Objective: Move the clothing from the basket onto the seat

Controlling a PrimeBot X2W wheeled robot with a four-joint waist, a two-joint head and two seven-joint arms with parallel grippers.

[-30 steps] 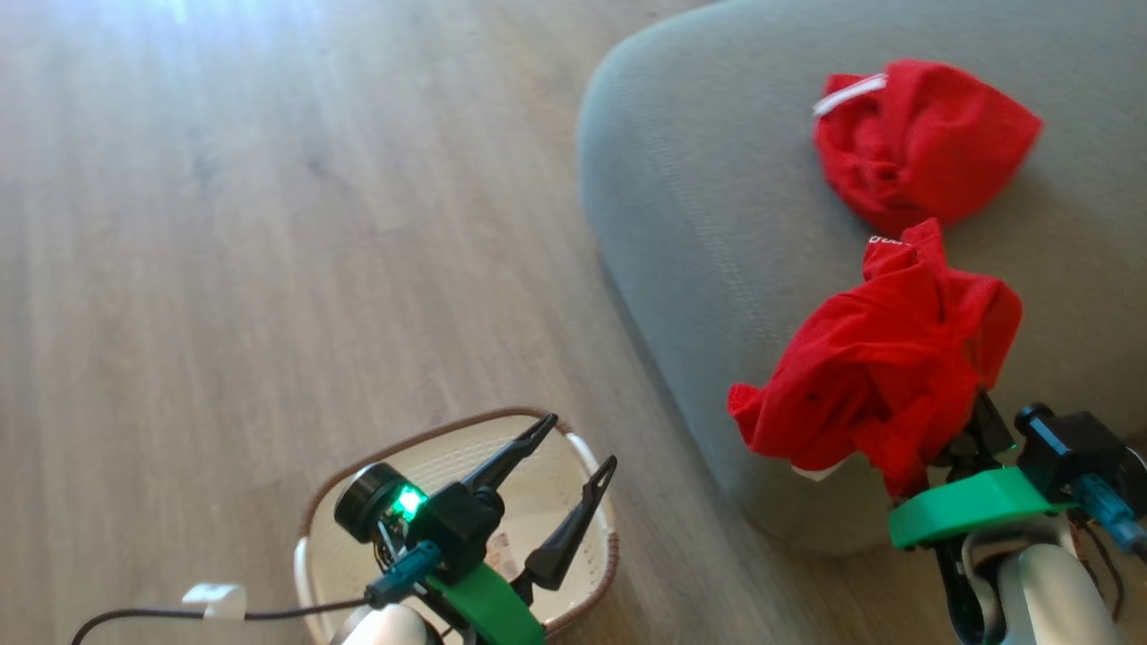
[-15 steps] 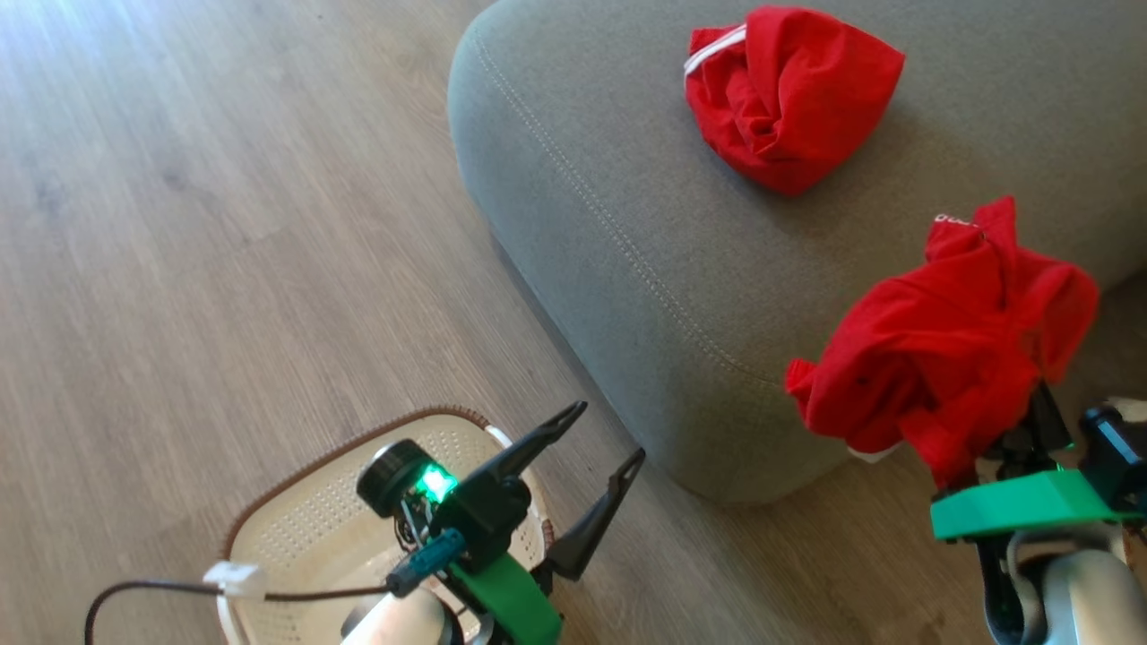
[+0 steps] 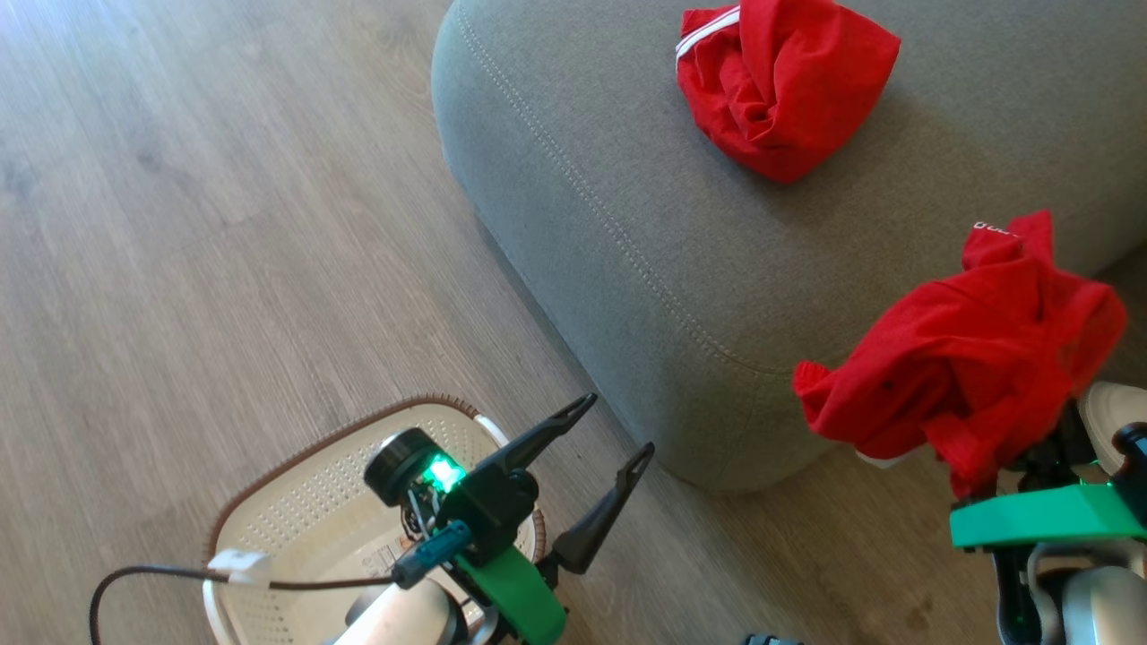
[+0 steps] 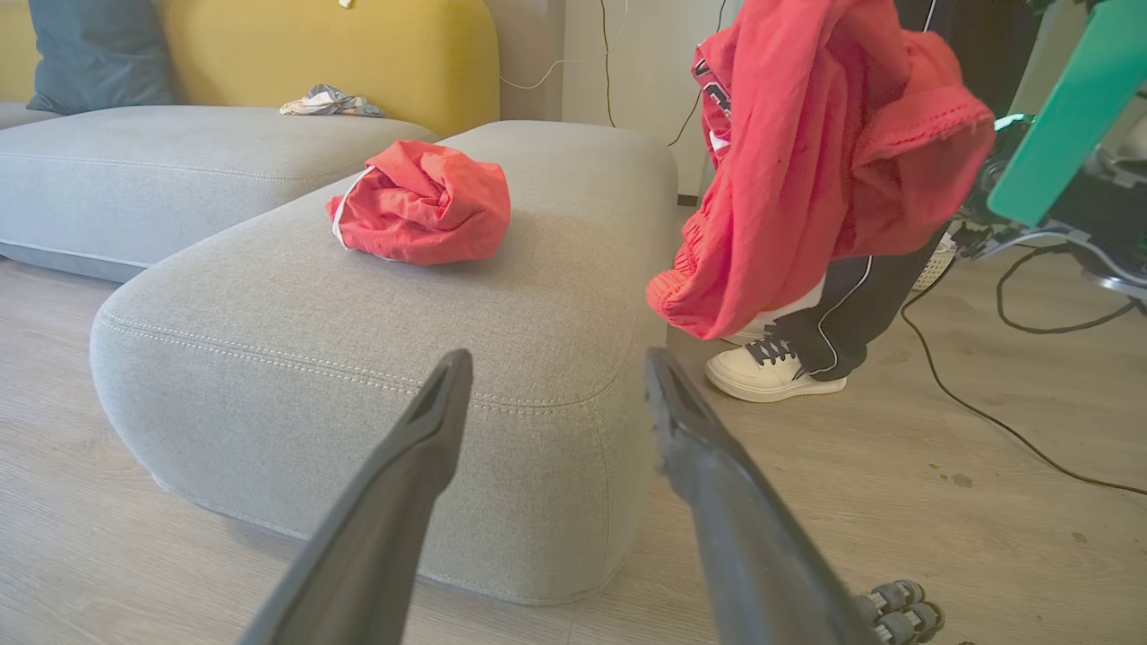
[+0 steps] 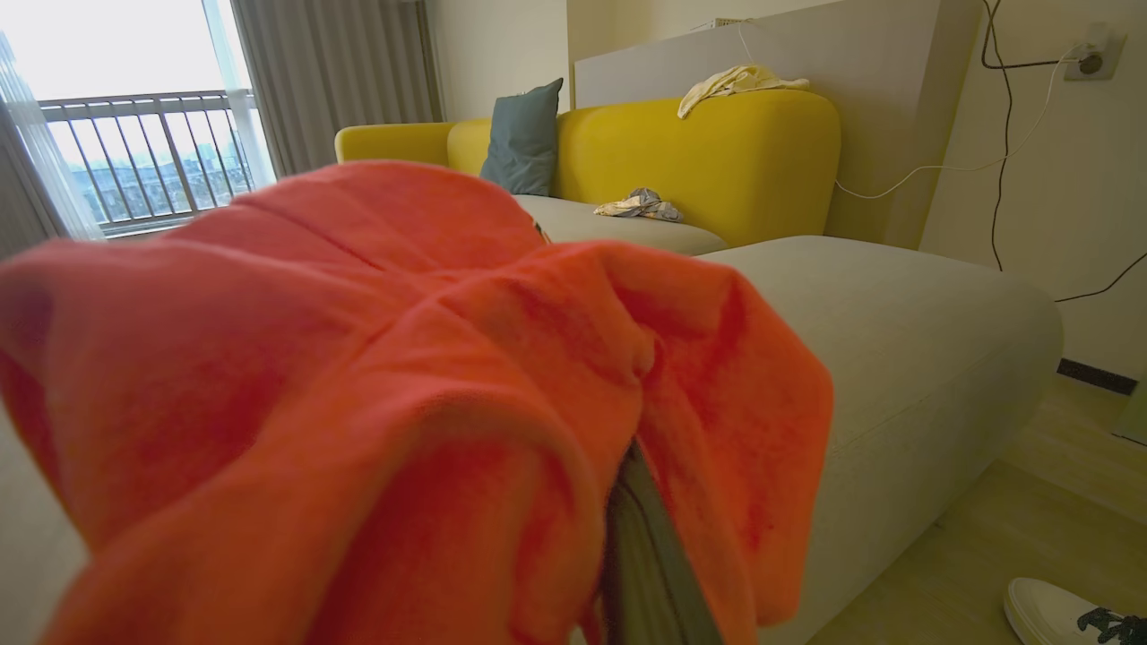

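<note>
1. The left end effector [image 3: 616,423] hovers above the basket [image 3: 305,511], its two dark fingers spread wide with nothing between them.
2. The basket stands on the wooden floor [image 3: 206,233], near the rounded corner of the seat [image 3: 609,197] but apart from it. A small paper label [image 3: 381,560] shows on its base.
3. The right end effector [image 5: 638,537] is pressed together on a hanging garment [image 3: 968,358], a piece of the red clothing. The cloth drapes over the fingers and hides most of them.
4. The hanging garment is held up in the air just beside the seat's edge, not resting on it. In the left wrist view its lower folds dangle next to the seat's side, above the floor.
5. A bunched garment [image 3: 780,85], red with thin white trim, lies crumpled on top of the seat, well apart from the hanging one.
6. In the left wrist view, a person's dark trouser leg [image 4: 860,296] with a white stripe and a pale shoe [image 4: 771,376] stand on the floor behind the hanging garment.
7. A yellow sofa back [image 5: 717,152] and a blue-grey cushion [image 5: 524,134] lie beyond the seat.
</note>
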